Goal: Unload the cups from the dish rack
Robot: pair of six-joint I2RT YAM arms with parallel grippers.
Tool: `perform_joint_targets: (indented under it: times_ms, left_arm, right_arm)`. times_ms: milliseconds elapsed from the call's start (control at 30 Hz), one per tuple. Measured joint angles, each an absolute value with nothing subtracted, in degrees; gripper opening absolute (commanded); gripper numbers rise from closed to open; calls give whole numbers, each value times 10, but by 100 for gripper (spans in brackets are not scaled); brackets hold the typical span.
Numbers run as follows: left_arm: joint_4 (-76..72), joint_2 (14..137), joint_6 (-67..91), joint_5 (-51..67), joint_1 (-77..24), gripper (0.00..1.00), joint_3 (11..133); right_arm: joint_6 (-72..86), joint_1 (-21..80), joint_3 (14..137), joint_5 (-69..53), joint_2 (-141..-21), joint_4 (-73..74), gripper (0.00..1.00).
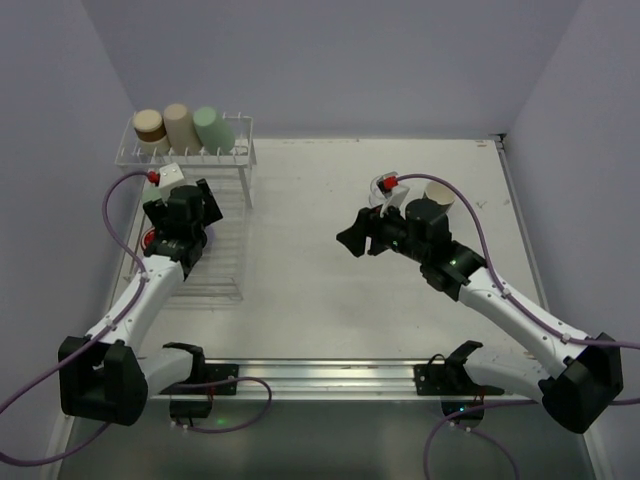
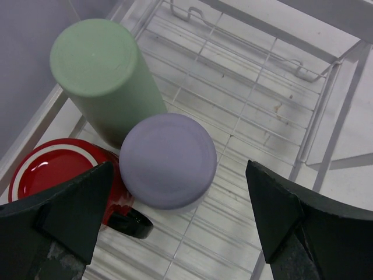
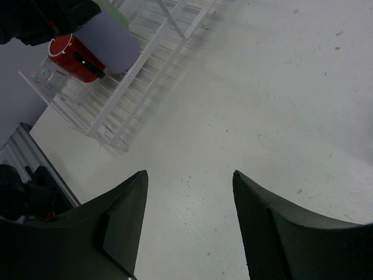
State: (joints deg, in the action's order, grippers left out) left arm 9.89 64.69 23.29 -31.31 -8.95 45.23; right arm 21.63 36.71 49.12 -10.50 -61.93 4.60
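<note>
Where the dish rack (image 1: 228,262) stands at the left of the table (image 1: 330,300), the left gripper (image 2: 179,175) hangs over it, fingers fully spread and empty.
A purple cup (image 2: 168,160) sits upside down on the flat grid, below and between those fingers, just beside a tall green cup (image 2: 102,70) and a red cup (image 2: 52,175). A tan-brown cup (image 1: 150,125), a beige cup (image 1: 181,125) and a pale green cup (image 1: 213,128) lie on the raised shelf. The right gripper (image 3: 189,178), half open, holds nothing above bare table.

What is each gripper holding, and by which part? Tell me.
Nothing is held. The left gripper hangs open above the purple cup in the dish rack; the right gripper is open over the table.
</note>
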Motion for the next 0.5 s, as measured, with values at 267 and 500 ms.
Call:
perform_joint_targets:
  times_ms: [267,500]
  left_arm:
    - [73,702,228,-298,-57,89,452]
    - [69,702,230,-286,-56,58,453]
  right_arm:
    - [217,367,491,-116,-626,46,62]
    - [219,367,491,-117,-633,38,62]
